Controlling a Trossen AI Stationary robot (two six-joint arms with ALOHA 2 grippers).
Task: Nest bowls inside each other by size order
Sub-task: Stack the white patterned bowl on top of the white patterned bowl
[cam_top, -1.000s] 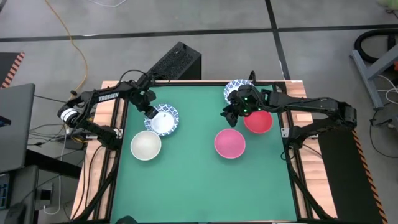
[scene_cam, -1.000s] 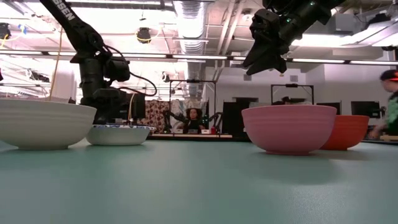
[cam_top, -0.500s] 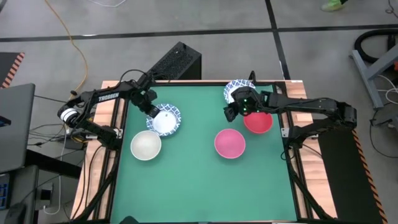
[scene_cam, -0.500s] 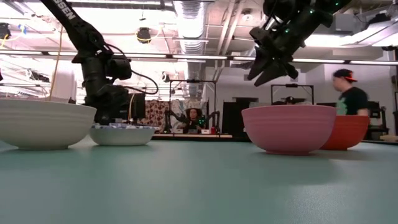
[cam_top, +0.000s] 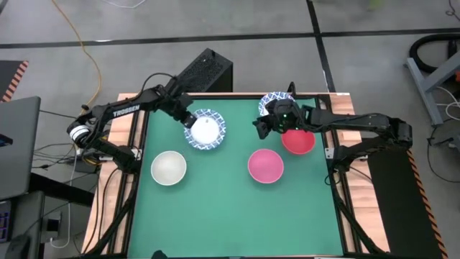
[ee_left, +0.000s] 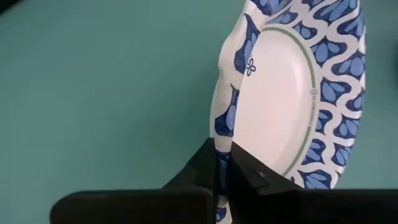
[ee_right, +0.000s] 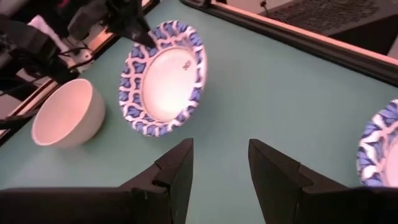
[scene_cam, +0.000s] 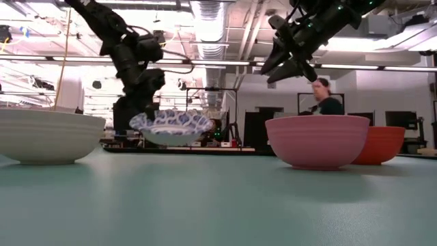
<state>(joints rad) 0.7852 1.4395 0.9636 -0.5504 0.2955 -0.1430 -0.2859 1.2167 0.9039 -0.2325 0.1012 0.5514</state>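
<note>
Left gripper point(cam_top: 188, 119) is pinching a blue-patterned bowl point(cam_top: 206, 130) by its rim, airborne, presumably for nesting; right gripper point(cam_top: 261, 128) is hovering, fingers apart, empty.

Blue-patterned bowl point(cam_top: 205, 130) lifted at a tilt above the tabletop; off-white bowl point(cam_top: 169, 167), pink bowl point(cam_top: 265, 165), red bowl point(cam_top: 298, 141) rest upright; another patterned bowl point(cam_top: 271, 103) at the far edge.

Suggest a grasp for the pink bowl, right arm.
Pinch the rim wall of the pink bowl, coming straight down. It sits upright and open on the mat, clear of the red bowl. The open right gripper hovers just beyond it.
</note>
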